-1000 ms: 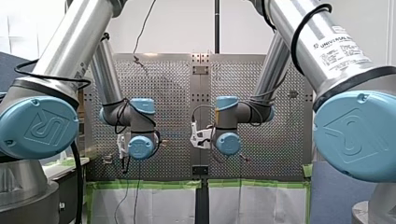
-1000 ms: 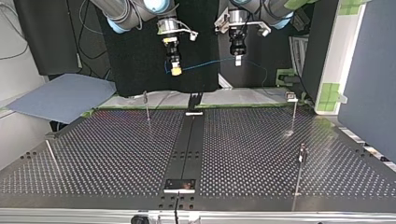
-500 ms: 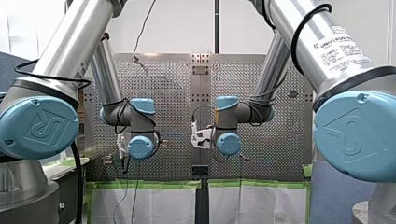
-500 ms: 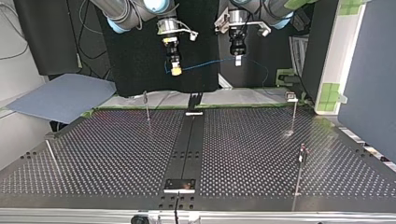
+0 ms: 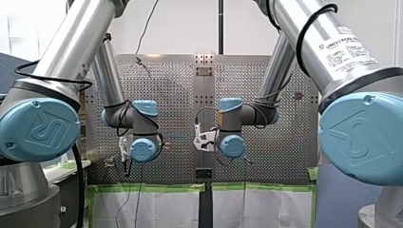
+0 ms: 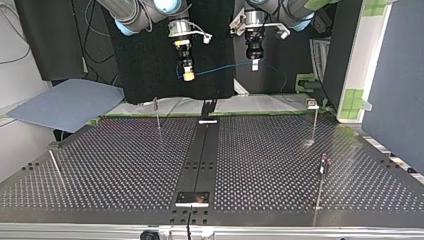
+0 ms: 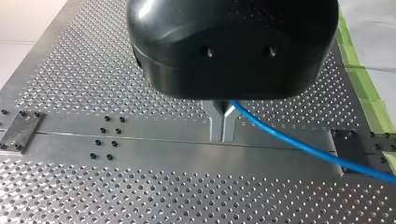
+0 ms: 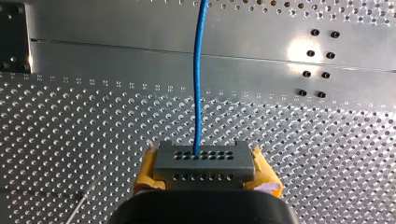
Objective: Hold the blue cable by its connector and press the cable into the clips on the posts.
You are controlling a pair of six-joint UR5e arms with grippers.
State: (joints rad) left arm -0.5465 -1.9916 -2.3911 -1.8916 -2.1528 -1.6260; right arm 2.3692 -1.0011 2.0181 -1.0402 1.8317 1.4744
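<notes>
**Perforated table [image 5: 161, 90]: blue cable [image 6: 220, 68] held aloft between two grippers**

Front view: the table stands as the background behind both arms, with green tape [image 5: 157, 187] along its lower edge; my left arm [image 5: 138, 128] and my right arm [image 5: 233, 126] reach inward, their wrists near each other on either side of the centre strip; finger state cannot be told from this view.

Top view: my right gripper [image 6: 188, 76], with yellow pads, hangs left of centre; my left gripper [image 6: 255, 65] hangs right of centre; the cable runs between them, rising toward my left gripper; it is high over the table's far edge and well apart from the thin posts [image 6: 314, 120] standing on the table; a blue-grey sheet [image 6: 65, 102] lies beyond the table at the view's left.

Left wrist view: the metal fingers [image 7: 217, 123] are pressed together with no gap showing, pinching the cable near their roots; the cable leaves beside them and trails off above the table.

Right wrist view: the yellow pads [image 8: 148, 170] are clamped against both ends of a grey connector [image 8: 204, 162]; the cable leaves a hole in the connector's upper row and runs straight ahead of the gripper, above the table.
</notes>
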